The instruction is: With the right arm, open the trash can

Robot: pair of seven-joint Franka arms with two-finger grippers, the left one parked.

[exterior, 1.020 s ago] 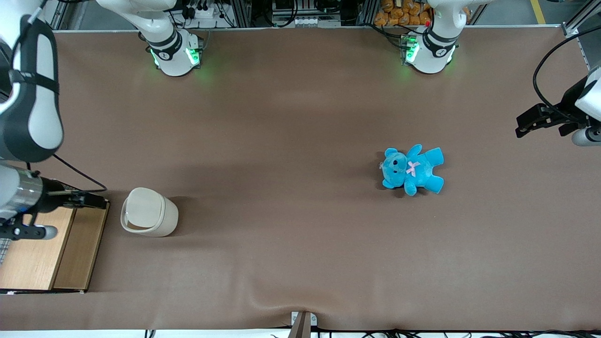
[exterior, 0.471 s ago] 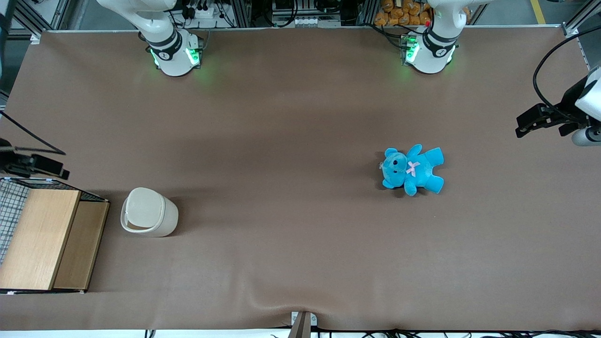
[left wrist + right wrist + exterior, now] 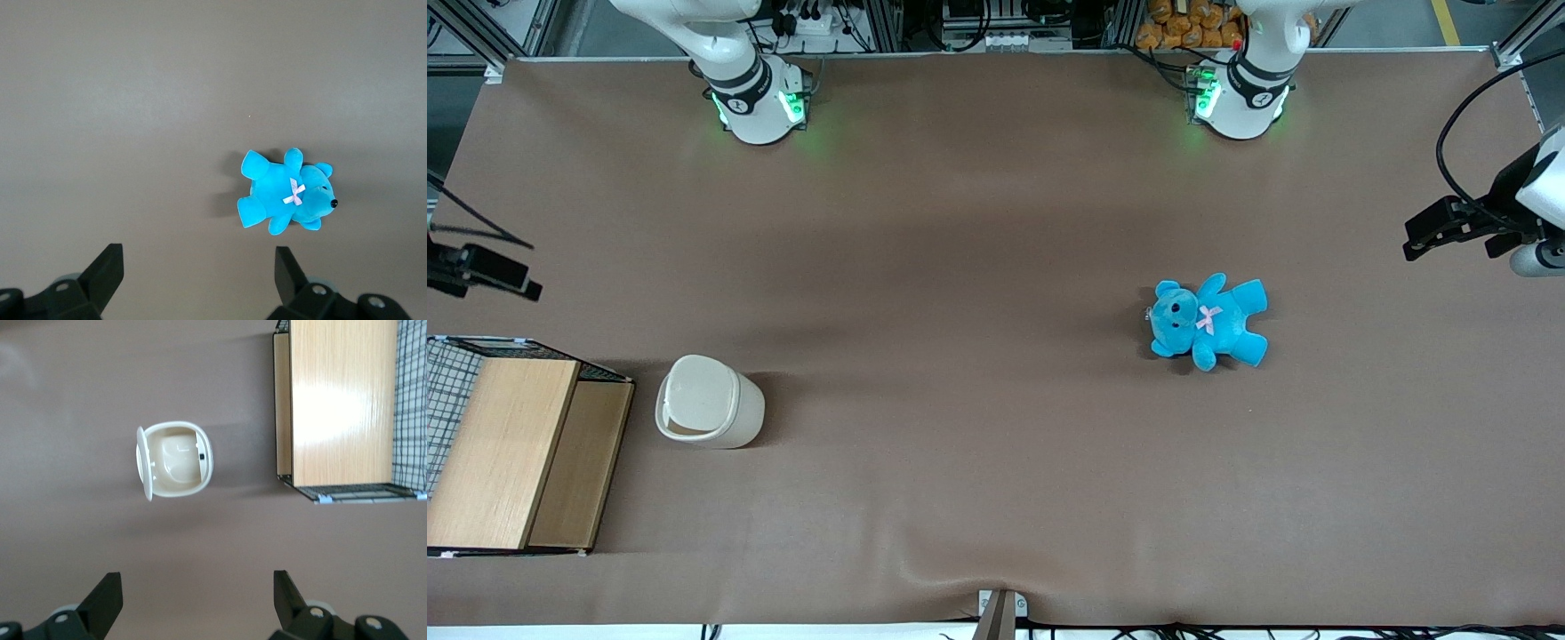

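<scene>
pincer: slim black two-finger pincer (image 3: 520, 283) of the right arm, at the working arm's end of the counter, up off the surface, touching nothing
pincer state: fingers (image 3: 107, 597) spread wide apart, nothing between them; the wrist view looks straight down at the bin from above
trash can: small cream-white rounded-square plastic trash can (image 3: 710, 413) standing upright on the counter, toward the working arm's end, nearer the front camera than the pincer and well apart from it
lid: paler hinged flip lid (image 3: 143, 463) shows edge-on at one side of the rim in the wrist view; the hollow cream inside (image 3: 179, 459) is visible
wooden box: light wooden box with wire mesh panel (image 3: 507, 444) just beside the trash can, not touching, at the counter's edge
teddy: bright blue plush teddy bear with pink bow (image 3: 1208, 320) lying flat, well apart, toward the parked arm's end
counter: brown cloth-covered counter (image 3: 996, 222), small wrinkle at the near edge
</scene>
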